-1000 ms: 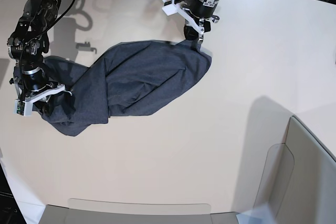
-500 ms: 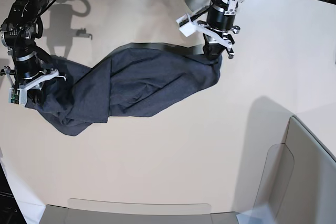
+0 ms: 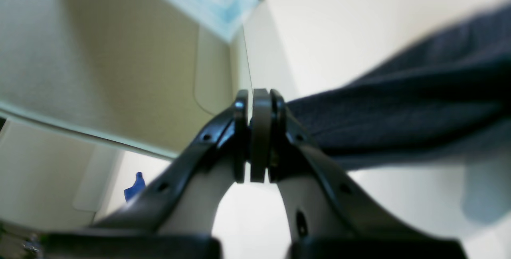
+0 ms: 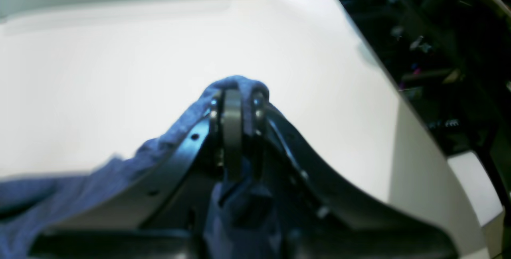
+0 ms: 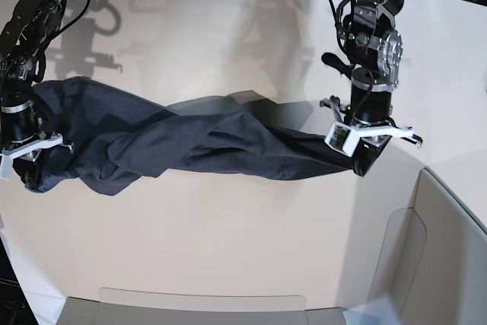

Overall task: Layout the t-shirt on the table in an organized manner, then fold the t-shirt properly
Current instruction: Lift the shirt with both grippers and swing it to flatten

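The dark navy t-shirt point(image 5: 213, 142) is pulled into a long twisted band across the off-white table point(image 5: 228, 234), hanging between both grippers. My left gripper point(image 5: 364, 164) holds its right end. In the left wrist view that gripper point(image 3: 261, 131) is shut, with the t-shirt point(image 3: 399, 107) running off to the right from its jaws. My right gripper point(image 5: 27, 175) holds the bunched left end. In the right wrist view this gripper point(image 4: 233, 109) is shut, and the t-shirt's fabric point(image 4: 60, 199) wraps over its tips. No lettering shows.
A grey-beige bin wall point(image 5: 449, 249) stands at the front right, close below the left gripper, and shows again in the left wrist view point(image 3: 100, 51). A low pale panel point(image 5: 205, 306) runs along the front edge. The table edge point(image 4: 399, 103) borders dark clutter.
The left gripper has swung right and toward the front, dragging the shirt from a bunched heap into a long stretched band. The right gripper has shifted slightly left with its end.
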Robot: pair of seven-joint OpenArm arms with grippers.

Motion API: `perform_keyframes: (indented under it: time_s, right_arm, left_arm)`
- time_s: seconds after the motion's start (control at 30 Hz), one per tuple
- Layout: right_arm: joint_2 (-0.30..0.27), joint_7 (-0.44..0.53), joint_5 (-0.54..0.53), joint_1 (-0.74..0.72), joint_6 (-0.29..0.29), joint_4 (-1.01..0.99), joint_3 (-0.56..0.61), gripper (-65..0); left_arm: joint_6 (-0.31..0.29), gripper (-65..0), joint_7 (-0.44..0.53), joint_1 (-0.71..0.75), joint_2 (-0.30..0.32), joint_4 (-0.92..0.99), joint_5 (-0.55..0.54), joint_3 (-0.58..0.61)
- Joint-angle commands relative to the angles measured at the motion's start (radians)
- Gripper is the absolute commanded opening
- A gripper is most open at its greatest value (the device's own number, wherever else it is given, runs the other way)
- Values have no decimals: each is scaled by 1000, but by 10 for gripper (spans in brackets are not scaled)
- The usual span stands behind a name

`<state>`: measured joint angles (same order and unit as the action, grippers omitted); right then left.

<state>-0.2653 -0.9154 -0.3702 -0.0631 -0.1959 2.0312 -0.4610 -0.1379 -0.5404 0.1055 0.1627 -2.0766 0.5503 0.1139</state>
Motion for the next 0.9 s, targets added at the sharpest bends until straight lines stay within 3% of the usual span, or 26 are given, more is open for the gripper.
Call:
perform_keyframes:
  time_s: [0.0,0.3,0.7,0.87]
  right_arm:
    - [-18,40,-3,-40,-1,16,-3,-650]
    - [4,51,-5,-218,-1,16,-11,-650]
    - [19,364,-6,-340,-1,19,-6,-650]
    - [21,450,-6,-392,-1,18,-5,-650]
  left_arm:
    - [14,-648,24,-45,-1,-19,-20,-18]
    - [14,-648,12,-307,-19,-19,-197,-122]
    - [14,-648,13,-646,-33,-17,-301,-329]
    - [14,-648,12,-769,8,-2,-301,-331]
